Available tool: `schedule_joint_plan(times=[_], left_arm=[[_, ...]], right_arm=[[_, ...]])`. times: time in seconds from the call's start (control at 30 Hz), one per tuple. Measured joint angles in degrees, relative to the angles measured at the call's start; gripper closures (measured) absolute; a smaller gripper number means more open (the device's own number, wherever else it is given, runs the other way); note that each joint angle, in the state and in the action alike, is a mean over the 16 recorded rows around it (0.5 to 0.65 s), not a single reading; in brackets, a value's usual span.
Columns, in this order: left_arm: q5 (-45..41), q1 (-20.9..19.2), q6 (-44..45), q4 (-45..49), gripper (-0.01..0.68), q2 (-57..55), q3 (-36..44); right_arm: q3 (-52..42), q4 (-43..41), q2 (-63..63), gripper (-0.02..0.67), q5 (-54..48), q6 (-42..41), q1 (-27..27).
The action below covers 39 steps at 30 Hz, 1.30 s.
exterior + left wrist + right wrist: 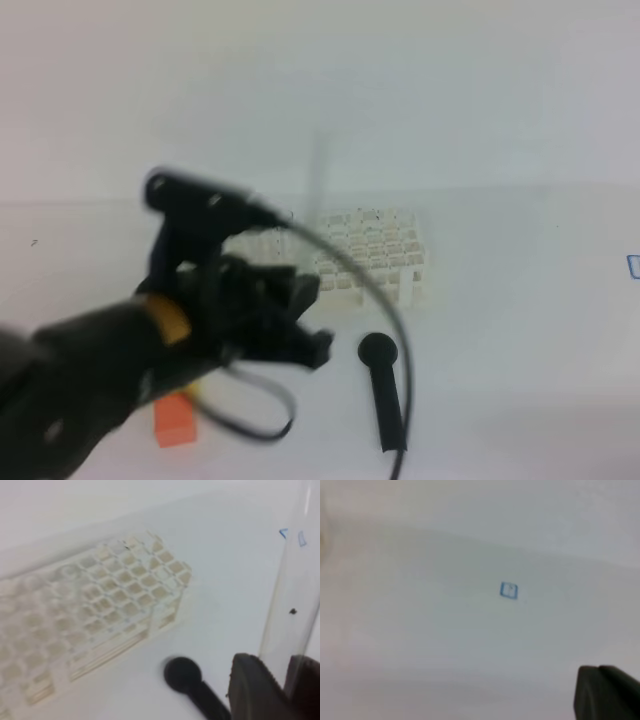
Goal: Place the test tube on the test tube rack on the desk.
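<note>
clear test tube, white test tube rack on white desk, black tool, orange block.

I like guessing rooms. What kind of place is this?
Probably a lab bench: a white test tube rack on a plain white desk, and the left gripper holding a clear test tube.

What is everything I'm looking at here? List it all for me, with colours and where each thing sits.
test tube: one, clear, held upright in the left gripper, above the desk
test tube rack: one, white, grid of square holes, mid-desk
black round-headed tool: one, black, lying in front of the rack
orange block: one, orange, near front left, partly hidden by the arm; a bit of yellow shows beside it
blue square mark: one, blue outline, on the desk's right side
desk: one, white
left gripper: one, black, closed on the tube
right gripper: one, dark, shut, holding nothing visible
</note>
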<state>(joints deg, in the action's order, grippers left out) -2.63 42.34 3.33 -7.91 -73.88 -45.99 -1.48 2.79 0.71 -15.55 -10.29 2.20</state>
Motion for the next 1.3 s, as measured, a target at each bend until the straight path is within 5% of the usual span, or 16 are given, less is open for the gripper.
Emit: schedule_joint_plan(times=[0.27,0.7,0.93,1.3], left_arm=[[14.16,-0.01,-12.58,9.87,0.590,12.30,16.09],[31.36,-0.01,-58.74,63.80,0.597,14.63,23.60],[34.31,-0.01,-66.10,66.96,0.625,12.16,23.68],[37.14,-0.01,-63.15,61.32,0.646,11.06,23.71]], right_arm=[[-0.17,10.46,0.00,0.650,8.54,3.18,0.00],[7.53,19.49,-0.04,0.650,5.00,1.08,0.00],[16.60,31.43,-1.77,0.650,-8.37,-18.39,-0.57],[21.71,66.33,-6.10,0.650,-18.46,-56.29,-4.56]])
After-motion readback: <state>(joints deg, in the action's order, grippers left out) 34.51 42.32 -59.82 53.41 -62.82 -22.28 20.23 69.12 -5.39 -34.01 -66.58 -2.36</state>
